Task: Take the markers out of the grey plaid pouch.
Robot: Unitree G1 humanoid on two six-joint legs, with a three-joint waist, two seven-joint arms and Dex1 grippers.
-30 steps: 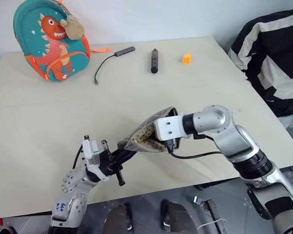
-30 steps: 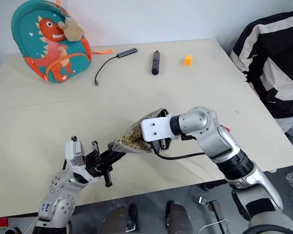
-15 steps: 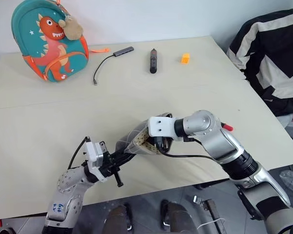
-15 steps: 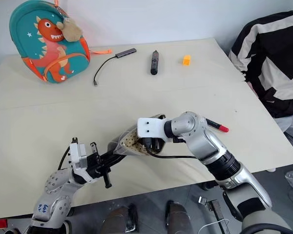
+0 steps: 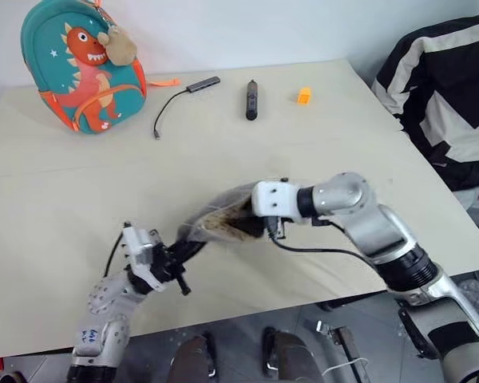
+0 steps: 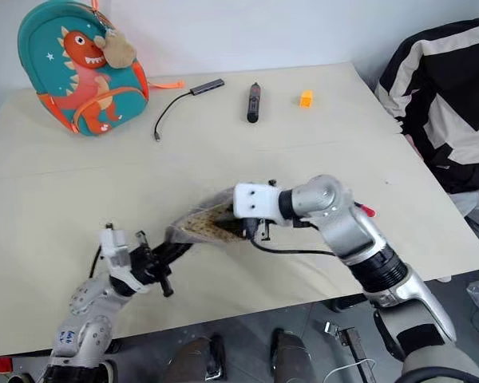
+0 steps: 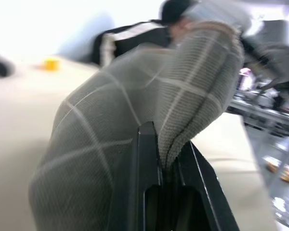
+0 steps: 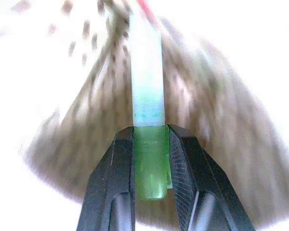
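Green marker [image 8: 148,144] in right gripper [image 8: 149,159]

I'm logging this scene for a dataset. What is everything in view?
pouch: 1, grey plaid, held up over the near middle of the table.
green marker: 1, at the pouch mouth.
red marker: 1, on the table behind the right arm.
backpack: 1, teal with orange dinosaur, far left.
cable: 1, dark, beside the backpack.
black pen: 1, far middle.
orange block: 1, far right.
table: 1, beige.
person: 1, black-and-white jacket, right edge.
left end effector: shut on pouch.
right end effector: shut on green marker.
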